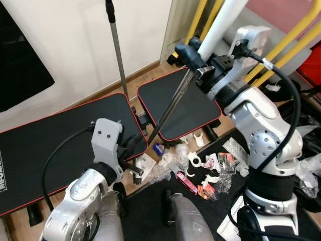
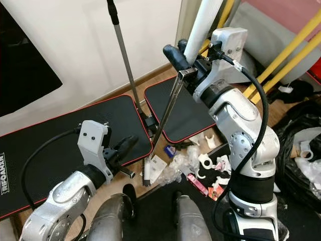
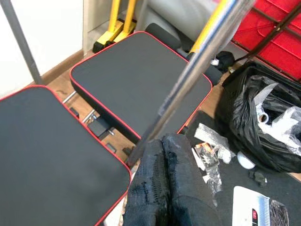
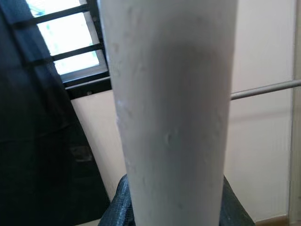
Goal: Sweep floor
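Thick white cylindrical broom handle (image 1: 220, 22) rising toward 1 o'clock in the head views, clamped in the right gripper (image 2: 186, 56), black fingers wrapped about its lower part; up close in the right wrist view, the same white shaft (image 4: 174, 113) seated between dark finger pads. Thin silvery metal rod (image 1: 170, 108) slanting from just beneath that grip down toward 7 o'clock, lower end near the edge of the black red-trimmed padded bench (image 1: 55, 138). Left gripper (image 3: 164, 183) low at 7 o'clock, fingers pressed together with nothing between them, tips just beside the slanting rod (image 3: 197, 70) at the bench edge. Second black red-trimmed pad (image 1: 178, 103) at 12 o'clock, behind the rod. Second thin grey pole (image 1: 118, 47) standing upright at 11 o'clock against the pale wall (image 1: 75, 45). Scattered litter of clear wrappers, white scraps and red-pink packets (image 1: 198, 168) at 5 o'clock on a dark floor mat (image 1: 150, 206) and the wooden floor. Black plastic rubbish bag (image 3: 263, 122) holding crumpled white waste at 3 o'clock. Yellow metal bars (image 1: 286, 47) leaning at 2 o'clock.
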You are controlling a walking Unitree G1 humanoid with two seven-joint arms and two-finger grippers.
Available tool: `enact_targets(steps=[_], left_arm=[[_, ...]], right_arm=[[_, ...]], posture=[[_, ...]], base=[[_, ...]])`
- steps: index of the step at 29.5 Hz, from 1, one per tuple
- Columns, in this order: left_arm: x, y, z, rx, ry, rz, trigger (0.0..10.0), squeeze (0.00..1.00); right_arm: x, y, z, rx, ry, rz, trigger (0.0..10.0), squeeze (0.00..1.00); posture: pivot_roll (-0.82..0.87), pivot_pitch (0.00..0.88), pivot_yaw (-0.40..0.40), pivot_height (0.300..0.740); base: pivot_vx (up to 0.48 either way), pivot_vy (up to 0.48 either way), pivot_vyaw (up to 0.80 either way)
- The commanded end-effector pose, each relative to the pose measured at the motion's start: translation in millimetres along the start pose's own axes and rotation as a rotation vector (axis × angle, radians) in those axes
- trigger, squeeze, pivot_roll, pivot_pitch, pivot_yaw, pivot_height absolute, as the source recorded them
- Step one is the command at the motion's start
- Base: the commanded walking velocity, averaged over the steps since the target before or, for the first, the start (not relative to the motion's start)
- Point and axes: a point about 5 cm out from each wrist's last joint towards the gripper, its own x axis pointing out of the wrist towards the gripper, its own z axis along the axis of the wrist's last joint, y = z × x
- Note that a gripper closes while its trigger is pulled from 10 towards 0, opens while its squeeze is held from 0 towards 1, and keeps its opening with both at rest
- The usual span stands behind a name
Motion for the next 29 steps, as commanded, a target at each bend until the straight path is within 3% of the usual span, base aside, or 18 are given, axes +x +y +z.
enact_targets(steps=[1, 20, 29], left_arm=[[1.8, 3.1, -6.4, -0.031, 0.037, 0.057, 10.0, 0.00], [8.9, 5.3, -5.3, -0.043, 0.044, 0.082, 10.0, 0.00], [10.8, 4.1, -5.5, -0.052, 0.042, 0.086, 10.0, 0.00]], right_arm=[[-3.7, 7.4, -1.9, 0.012, -0.005, 0.032, 10.0, 0.00], [-3.3, 9.4, -9.4, 0.015, 0.042, 0.040, 10.0, 0.00], [-2.2, 9.3, -9.5, -0.011, 0.049, 0.042, 10.0, 0.00]], posture=[[-0.12, 0.274, -0.145, 0.740], [-0.11, 0.258, -0.148, 0.740], [-0.11, 0.256, -0.156, 0.740]], base=[[0.000, 0.000, 0.00], [-0.220, 0.000, -0.42], [-0.274, 0.000, 0.00]])
